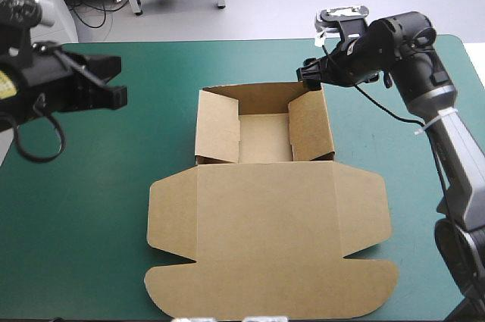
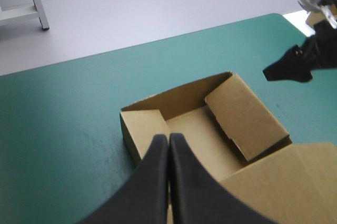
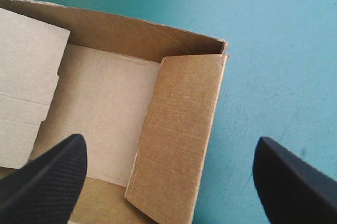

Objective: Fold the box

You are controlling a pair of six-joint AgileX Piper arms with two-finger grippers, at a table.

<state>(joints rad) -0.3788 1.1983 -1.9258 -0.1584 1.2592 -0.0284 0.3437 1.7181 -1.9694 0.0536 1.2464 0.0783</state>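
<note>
The brown box [image 1: 265,129] stands mid-table as an open tray, its lid [image 1: 269,239] lying flat toward the near edge. Both side flaps lean inward over the tray floor. My right gripper [image 1: 307,78] hovers over the tray's far right corner. In the right wrist view this gripper [image 3: 168,147] is open, its fingers astride the right side flap [image 3: 179,129] without touching it. My left gripper [image 1: 114,91] hangs above the table, well left of the box. In the left wrist view it [image 2: 169,138] is shut and empty, pointing at the box [image 2: 210,124].
Bare teal-green cover [image 1: 83,208] surrounds the box on the left, right and far sides. The lid's rounded front flap [image 1: 273,288] reaches close to the table's near edge. The left wrist view shows my right gripper [image 2: 287,68] beyond the tray.
</note>
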